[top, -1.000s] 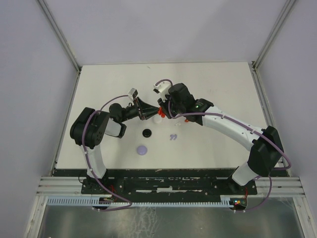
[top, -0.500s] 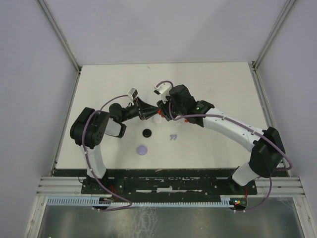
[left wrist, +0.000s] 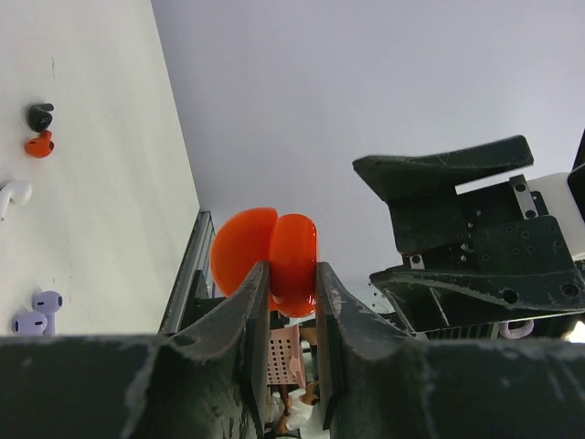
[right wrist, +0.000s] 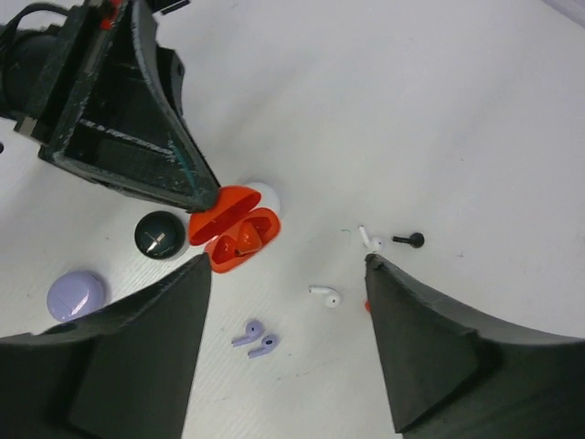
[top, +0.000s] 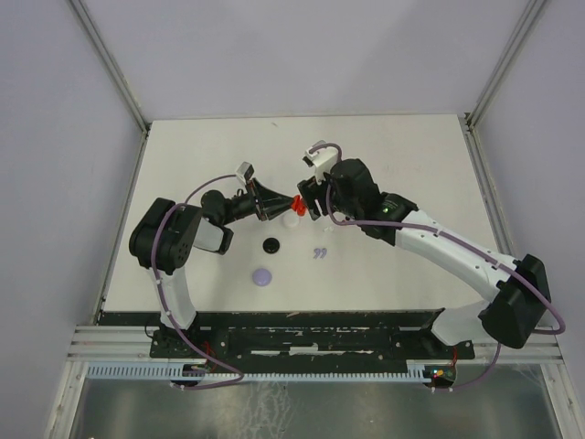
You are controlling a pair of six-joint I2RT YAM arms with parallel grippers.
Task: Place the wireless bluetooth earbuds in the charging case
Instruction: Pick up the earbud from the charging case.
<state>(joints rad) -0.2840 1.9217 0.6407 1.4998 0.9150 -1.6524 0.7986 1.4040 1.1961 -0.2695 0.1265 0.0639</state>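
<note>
Clamping the glossy red charging case [left wrist: 267, 245] between two matte black, scuffed fingers, the left gripper [left wrist: 291, 272] is closed tight on the shell and holds it clear of the table [top: 402, 155]. The case is a smooth, rounded clamshell with its two halves hinged apart. From the right wrist camera the lower half shows a moulded hollow with what looks like a red earbud [right wrist: 247, 236] seated in it. The right gripper [right wrist: 285, 263] hangs just beside the case, its dark wedge-shaped fingers spread wide with nothing between them.

Loose on the pale, faintly grained tabletop lie the other buds, each tiny and comma-shaped with a short stem. The lavender earbuds [right wrist: 256, 338] lie side by side near the case. The white earbuds [right wrist: 324, 294] lie a little apart from each other. The black earbud [right wrist: 409, 240] lies next to the farther white one. In the left wrist view a second red bud [left wrist: 38, 145] lies just beside the black one.

Three flat round pieces sit close by: a black disc [right wrist: 161, 234] with a shiny top, a lavender disc [right wrist: 75, 295], and a white disc [right wrist: 265, 194] partly hidden behind the case.
</note>
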